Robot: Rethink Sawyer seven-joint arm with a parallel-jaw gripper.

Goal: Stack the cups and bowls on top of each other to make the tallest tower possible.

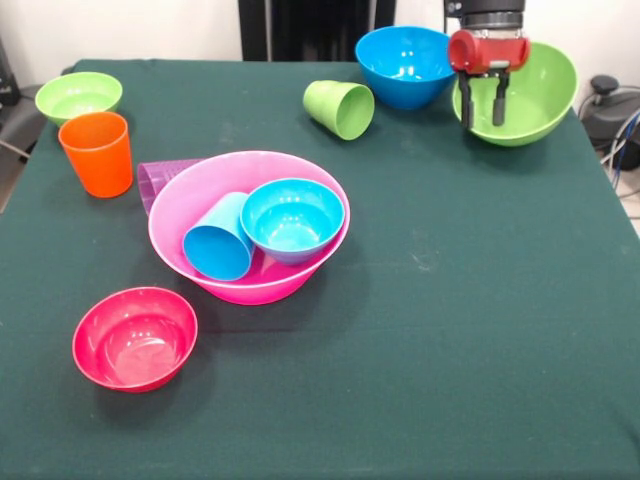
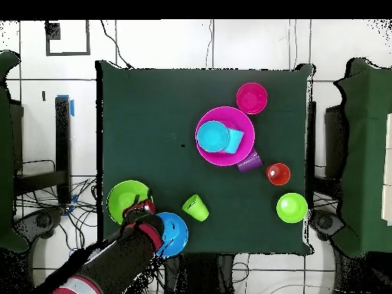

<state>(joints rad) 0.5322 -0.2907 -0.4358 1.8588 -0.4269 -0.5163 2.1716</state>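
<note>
- Two pieces already lie in the large pink bowl [image 1: 190, 205] mid-surface: a small light blue bowl [image 1: 292, 218] and a tipped light blue cup [image 1: 218, 240].
- Far right, the hand [image 1: 482, 107] hangs released, grasping nothing, over the big green bowl [image 1: 535, 95].
- That bowl looks light, stiff and slippery; I'd pinch its rim.

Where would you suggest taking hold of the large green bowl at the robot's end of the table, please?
Judging by its pose, take the large green bowl by its rim, from above. It sits tilted, its opening showing, and the pincer hangs open right at the rim nearest the blue bowl, so one finger could drop inside, one outside.
</note>
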